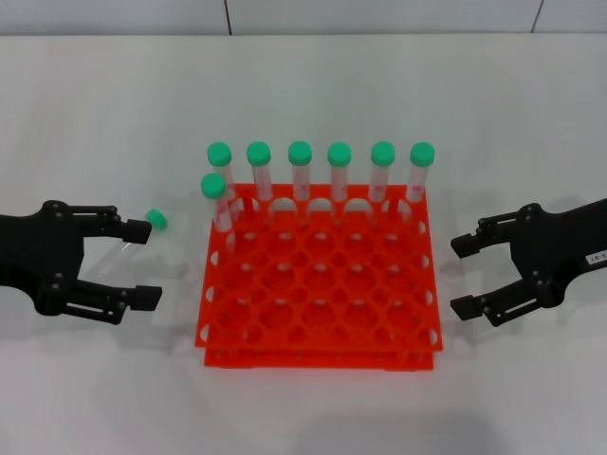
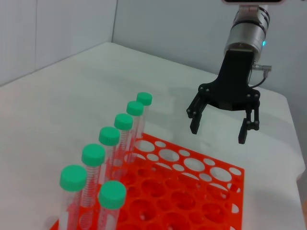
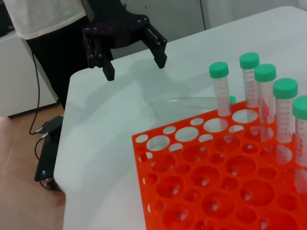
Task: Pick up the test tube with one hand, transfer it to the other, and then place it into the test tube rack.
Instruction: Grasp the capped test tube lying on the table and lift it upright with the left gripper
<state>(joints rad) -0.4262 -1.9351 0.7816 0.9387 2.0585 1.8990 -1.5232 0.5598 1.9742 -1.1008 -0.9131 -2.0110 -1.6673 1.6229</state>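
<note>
We hold our left gripper (image 1: 140,263) at the left, fingers spread wide; our right gripper (image 1: 467,276) at the right, likewise spread.

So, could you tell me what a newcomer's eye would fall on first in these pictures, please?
First, the bright orange-red test tube rack in the middle of the white table, with seven green-capped tubes upright along its far edge. Next, the two black grippers flanking it, both open: the left gripper and the right gripper. A loose test tube lies by the left gripper's fingers.
</note>
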